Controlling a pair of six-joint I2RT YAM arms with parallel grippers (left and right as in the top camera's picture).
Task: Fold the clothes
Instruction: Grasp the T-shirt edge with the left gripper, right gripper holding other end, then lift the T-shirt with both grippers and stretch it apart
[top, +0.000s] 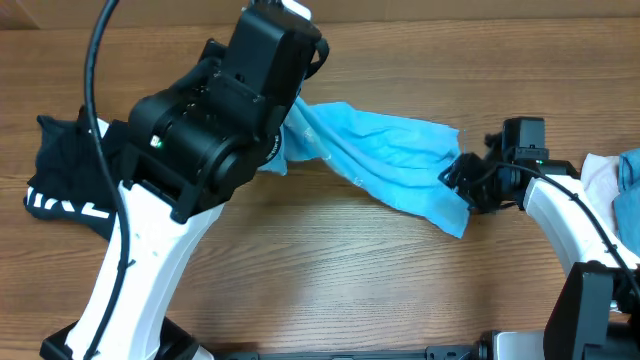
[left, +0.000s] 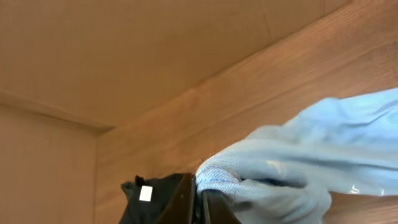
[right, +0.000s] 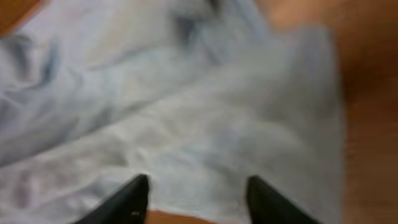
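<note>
High above the table (top: 330, 280), left pincer (left: 198, 191) clamps the blue garment (top: 385, 160); right pincer (right: 198, 186) seemingly spread, released.

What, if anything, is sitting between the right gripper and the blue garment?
Nothing visible. The right gripper is open at the right edge of the blue garment, with cloth directly ahead of it. The left gripper is shut on the garment's other end.
</note>
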